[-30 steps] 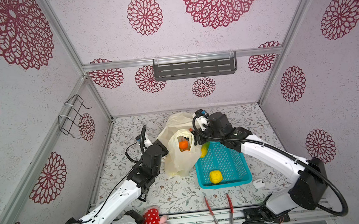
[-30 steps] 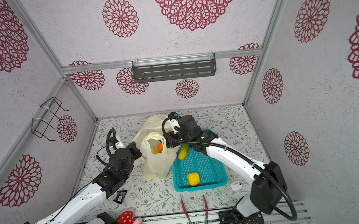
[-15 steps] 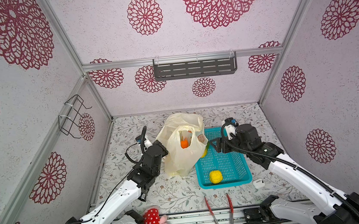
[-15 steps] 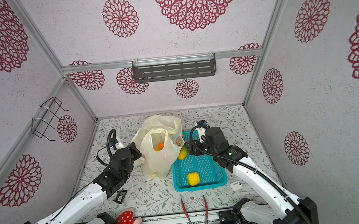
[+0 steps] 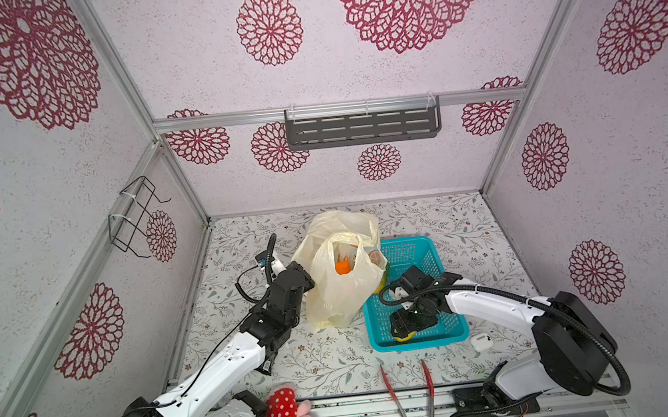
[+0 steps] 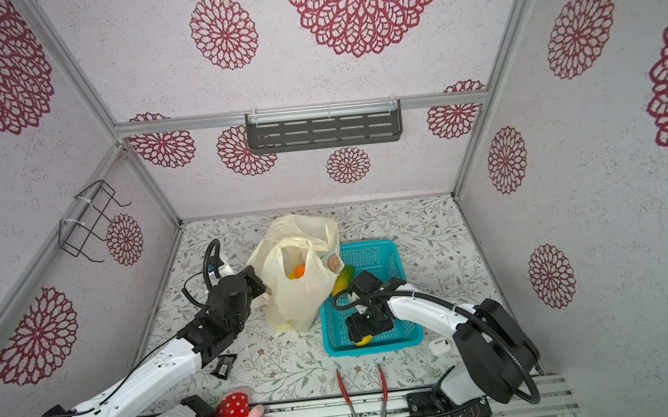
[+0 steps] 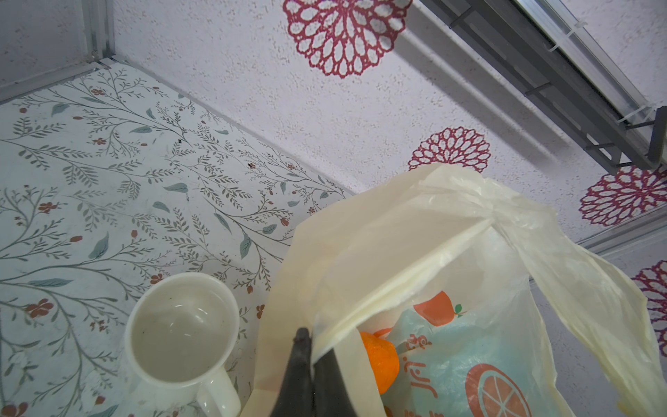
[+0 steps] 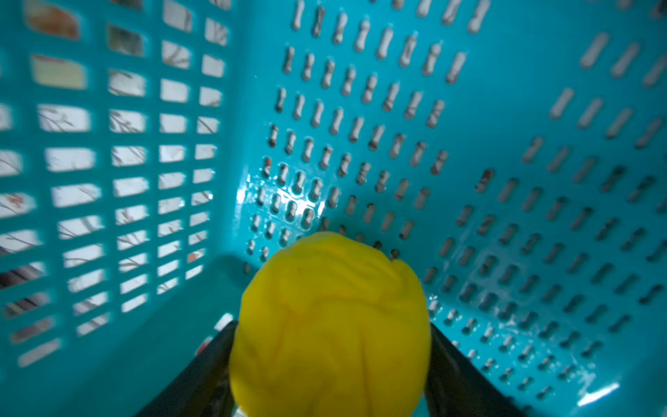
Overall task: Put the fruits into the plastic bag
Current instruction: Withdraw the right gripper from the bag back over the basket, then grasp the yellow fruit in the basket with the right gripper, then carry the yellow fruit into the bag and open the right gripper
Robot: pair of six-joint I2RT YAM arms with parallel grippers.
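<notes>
Now down in the near end of the teal basket [image 5: 415,247] with the right gripper [image 5: 408,323]; no longer at the mouth of the plastic bag [image 5: 341,300] as a second ago, nor over the basket's far end as half a second ago. Closes there on the bumpy yellow lemon [image 8: 330,281]: in the right wrist view, black fingers [image 8: 209,368] against both flanks of it, on the basket floor by the near wall, same spot as before. Keeps the left gripper [image 7: 306,339] pinched tight on the bag's rim, arm unmoved. Holds the bag upright just left of the basket, much where it was, mouth open upward.

Counts four fruits in view:
- one orange [image 5: 343,267] inside the bag, seen through the mouth in both top views, and a yellow fruit beside it, seen in the top right view
- one lemon, in the basket
- one yellow-green fruit [image 6: 342,279] at the basket's left rim against the bag, partly hidden; inside or on the rim, hard to tell

Counts otherwise:
- two arms, one bag, one basket
- one white mug [image 7: 180,325] on the table beside the bag
- one pair of red-handled tongs [image 5: 408,394] at the front
- one small white case [image 5: 481,341] right of the basket
- one red dotted plush toy [image 5: 281,404] at the front edge, unmoved
- one small black item [image 6: 223,366] by the left arm
</notes>
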